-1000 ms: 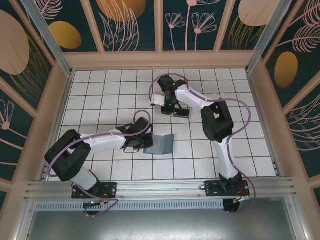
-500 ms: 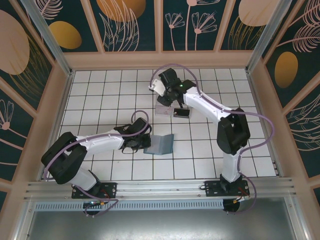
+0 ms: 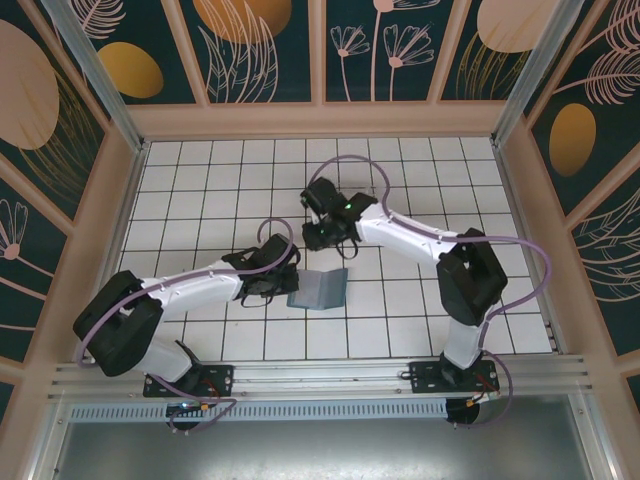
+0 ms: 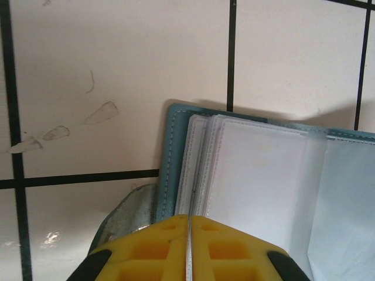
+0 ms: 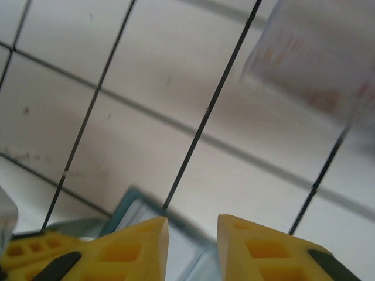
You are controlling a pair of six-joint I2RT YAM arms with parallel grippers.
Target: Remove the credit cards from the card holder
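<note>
"What's beneath you?"

"A table (image 3: 200, 190) of white tiles with dark grout. The card holder (image 3: 320, 288) lies open on it, teal cover down, clear pockets up."

"Anything else?"

"Faint smudges (image 4: 58, 132) on the tile beside its corner. My right wrist camera also sees a pale blurred rectangle (image 5: 310, 55) lying flat. I can't tell what it is."

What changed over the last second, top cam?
The right end effector, jaws open and empty, swung out over the far tiles, then came back and now hangs just beyond the flat teal-blue card holder. Unchanged: the holder's place, and the left end effector shut on its left edge.
</note>
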